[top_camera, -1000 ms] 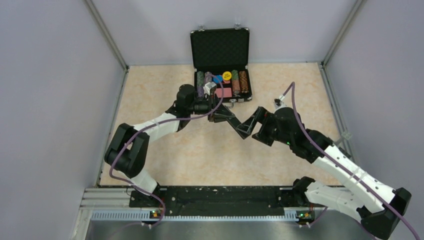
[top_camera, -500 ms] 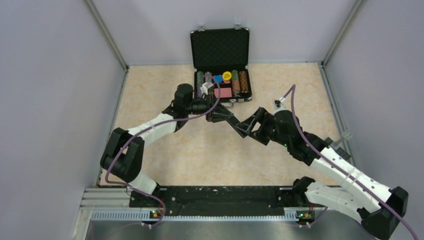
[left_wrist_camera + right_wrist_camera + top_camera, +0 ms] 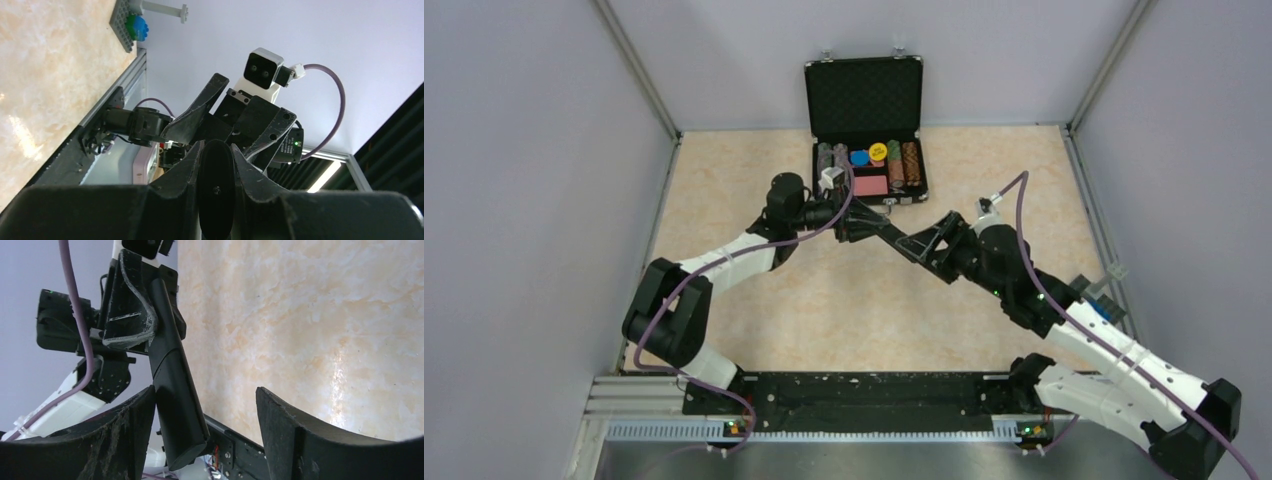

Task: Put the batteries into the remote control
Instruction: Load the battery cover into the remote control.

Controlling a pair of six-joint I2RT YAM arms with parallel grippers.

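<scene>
- Compared with a second ago, both arms are drawn back slightly from the table's (image 3: pixel 744 170) far edge, and the spot where they meet is lying closer to the open case (image 3: pixel 864 100) of coloured chips.
- The right wrist is now sitting slightly closer to the near edge than before.
- The left gripper (image 3: pixel 856 222) is clenching one end of the remote control (image 3: pixel 894 236), with both fingers pressing its sides (the left wrist view shows the end squeezed between them).
- The right gripper (image 3: pixel 204 392) is closing, its fingers still spread wide on either side of the remote's free end. The bar is lying close to one finger, but whether it is touching I cannot tell.
- The remote is hanging in the air over the middle of the table, somewhat toward the far edge and just short of the case.
- It is showing as a slim, plain black bar – one smooth face is turned to the right wrist camera, with a seam crossing it about midway.
</scene>
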